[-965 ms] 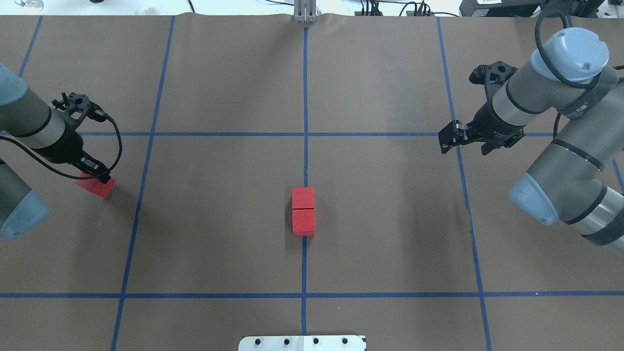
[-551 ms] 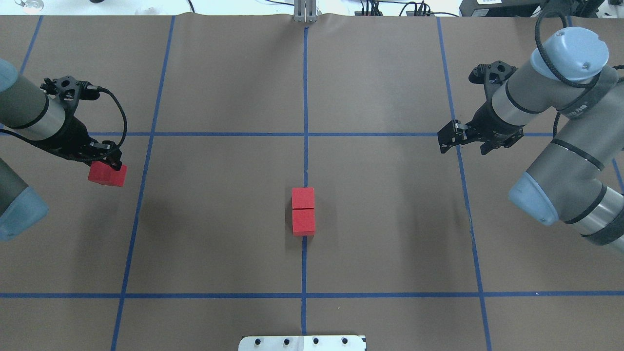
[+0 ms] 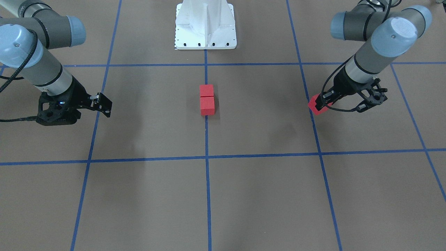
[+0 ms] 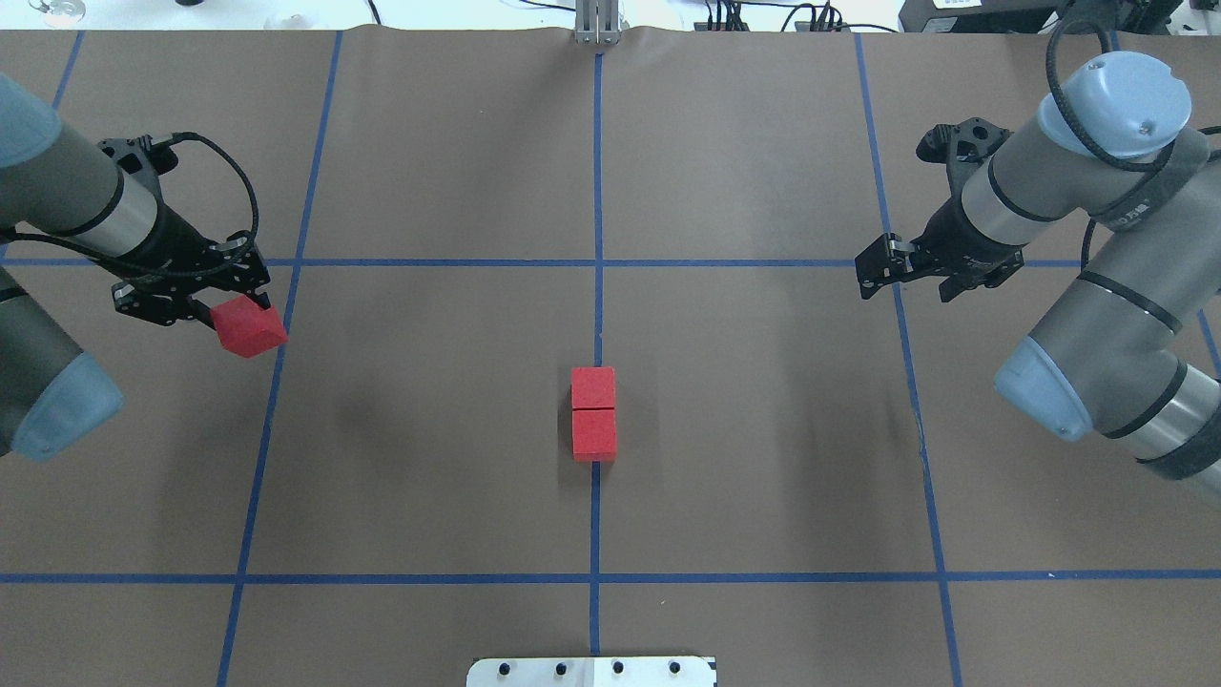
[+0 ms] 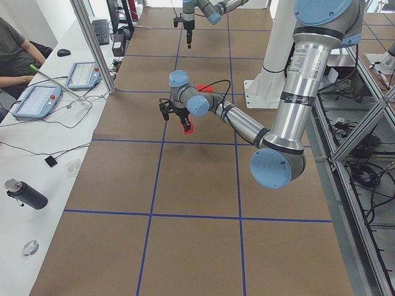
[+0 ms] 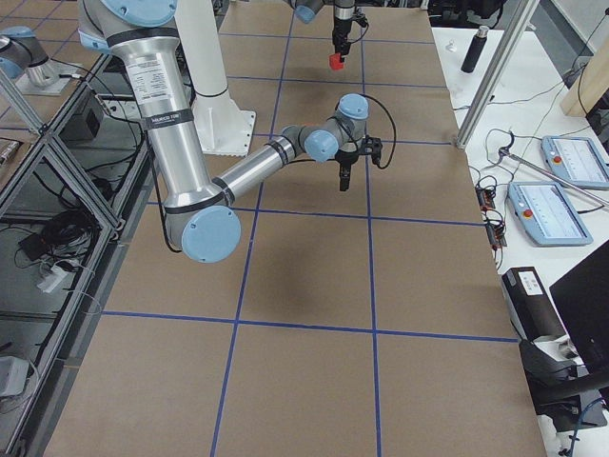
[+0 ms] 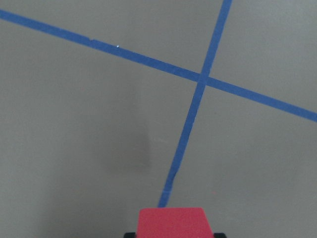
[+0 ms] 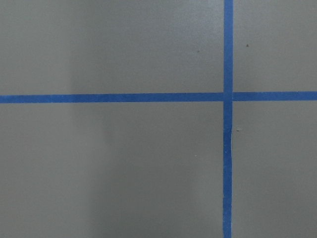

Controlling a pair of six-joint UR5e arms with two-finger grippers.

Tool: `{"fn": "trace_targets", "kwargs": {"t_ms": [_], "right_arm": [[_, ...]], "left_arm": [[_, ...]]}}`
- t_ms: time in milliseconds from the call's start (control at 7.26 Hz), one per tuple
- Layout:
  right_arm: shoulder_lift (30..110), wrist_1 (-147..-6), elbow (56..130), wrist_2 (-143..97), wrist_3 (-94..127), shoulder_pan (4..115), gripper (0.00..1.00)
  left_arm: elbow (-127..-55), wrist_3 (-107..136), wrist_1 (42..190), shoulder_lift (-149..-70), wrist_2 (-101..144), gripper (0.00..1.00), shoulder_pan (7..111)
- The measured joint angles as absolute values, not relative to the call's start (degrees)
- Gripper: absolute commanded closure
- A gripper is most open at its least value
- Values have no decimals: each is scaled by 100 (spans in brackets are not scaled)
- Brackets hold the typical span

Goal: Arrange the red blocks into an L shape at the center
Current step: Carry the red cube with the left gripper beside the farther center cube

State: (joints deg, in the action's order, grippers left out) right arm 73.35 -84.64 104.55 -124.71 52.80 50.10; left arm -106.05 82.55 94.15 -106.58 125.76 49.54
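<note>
the left gripper (image 4: 227, 313) is clamped on a small matte red cube (image 4: 249, 327), pinching it at the fingertips. the cube is tilted, one corner turned toward the table's middle. in the side view from the robot's left it seems lifted off the brown matte table surface (image 4: 429, 162), though the gap is hard to judge. it hangs just beside the left vertical blue tape line (image 4: 277, 382), near that line's crossing with the far horizontal line. the left arm comes in low from the table's edge, forearm sloping inward, wrist bent so the fingers point almost straight down.

two more matte red cubes (image 4: 593, 412) lie at the centre (image 4: 634, 324), touching face to face. they form a short straight row on the middle vertical blue tape line (image 4: 597, 191), well apart from the held cube.

the right arm is folded at the elbow, forearm reaching inward. the right gripper (image 4: 870, 272) hangs over the right vertical blue tape line (image 4: 916, 429) near its crossing, holding nothing. its fingers are wide apart. its wrist camera sees only tape and bare surface.
</note>
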Motion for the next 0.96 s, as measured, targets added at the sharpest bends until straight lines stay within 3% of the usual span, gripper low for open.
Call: {"fn": "trace_targets", "kwargs": {"t_ms": [551, 965], "right_arm": [[7340, -8464, 10451, -12402, 5281, 5010, 1], [7369, -8464, 10441, -12397, 5282, 5010, 1]], "left_arm": [[-10390, 12849, 8725, -11911, 11809, 100, 3753], [-9439, 14980, 8763, -12970, 11782, 100, 3403]]}}
